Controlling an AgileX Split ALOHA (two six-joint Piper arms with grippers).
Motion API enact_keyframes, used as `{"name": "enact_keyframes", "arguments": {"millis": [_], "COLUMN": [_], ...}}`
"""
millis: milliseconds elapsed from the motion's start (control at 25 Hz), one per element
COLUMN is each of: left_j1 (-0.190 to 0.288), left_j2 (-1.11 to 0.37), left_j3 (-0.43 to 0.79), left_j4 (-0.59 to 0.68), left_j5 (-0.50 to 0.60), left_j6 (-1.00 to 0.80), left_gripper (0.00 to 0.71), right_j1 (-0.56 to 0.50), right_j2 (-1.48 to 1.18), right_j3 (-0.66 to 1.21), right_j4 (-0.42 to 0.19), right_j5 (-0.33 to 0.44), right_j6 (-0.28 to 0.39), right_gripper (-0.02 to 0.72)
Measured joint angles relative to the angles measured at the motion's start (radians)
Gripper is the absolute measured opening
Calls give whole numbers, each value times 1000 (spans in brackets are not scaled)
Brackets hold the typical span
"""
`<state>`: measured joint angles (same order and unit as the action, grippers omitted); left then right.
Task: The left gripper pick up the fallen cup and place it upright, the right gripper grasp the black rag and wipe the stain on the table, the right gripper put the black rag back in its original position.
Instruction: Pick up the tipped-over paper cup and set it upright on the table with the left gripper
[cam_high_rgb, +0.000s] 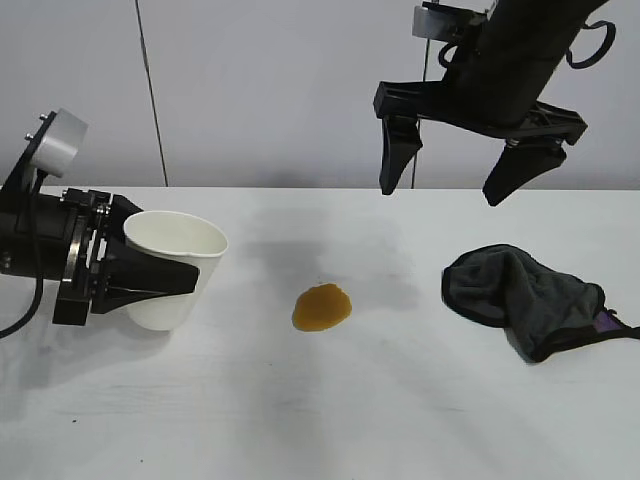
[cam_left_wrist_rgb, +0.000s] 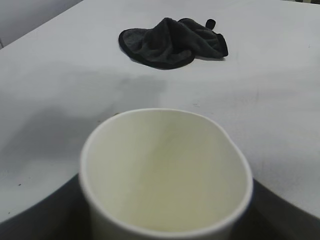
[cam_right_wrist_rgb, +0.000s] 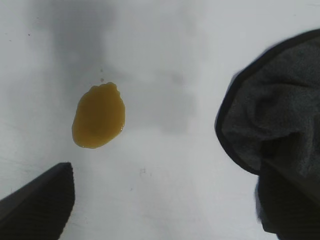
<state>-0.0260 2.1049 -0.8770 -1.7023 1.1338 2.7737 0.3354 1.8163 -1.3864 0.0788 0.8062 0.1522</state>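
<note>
On the left side of the table, the left gripper pinches the cup by its sides; cup stands nearly upright, mouth up, slightly tilted. Just right of it, the stain lies apart from the cup. Farther right, the black rag sits crumpled on the tabletop. Above the rag, the right gripper hangs with fingers spread wide, holding nothing.

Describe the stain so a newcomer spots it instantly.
On the white table, look about midway between the paper cup at one side and the black rag at the other. The stain lies there: a small glossy amber-brown blot, flat, the only coloured mark.
</note>
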Motion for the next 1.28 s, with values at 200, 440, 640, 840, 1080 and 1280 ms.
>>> {"name": "enact_keyframes", "arguments": {"millis": [200, 440, 640, 840, 1080, 1280], "left_j1": [0, 0, 0, 0, 0, 0], "left_j2": [51, 81, 81, 81, 81, 81], "left_j3": [-4, -4, -8, -38, -45, -43], "left_j4": [-6, -6, -7, -8, -8, -8], "left_j5": [7, 6, 6, 6, 6, 6], "left_j6": [26, 37, 34, -31, -48, -117], "left_gripper": [382, 369, 410, 555, 598, 661], "right_j1": [0, 0, 0, 0, 0, 0], "right_j2": [0, 0, 0, 0, 0, 0], "right_j3": [0, 0, 0, 0, 0, 0], "right_j4": [0, 0, -1, -1, -1, -1], "right_j5": [-13, -13, -16, -16, -16, -13], "right_j6": [0, -2, -8, -16, -18, -18], "right_gripper": [694, 694, 694, 694, 694, 694]}}
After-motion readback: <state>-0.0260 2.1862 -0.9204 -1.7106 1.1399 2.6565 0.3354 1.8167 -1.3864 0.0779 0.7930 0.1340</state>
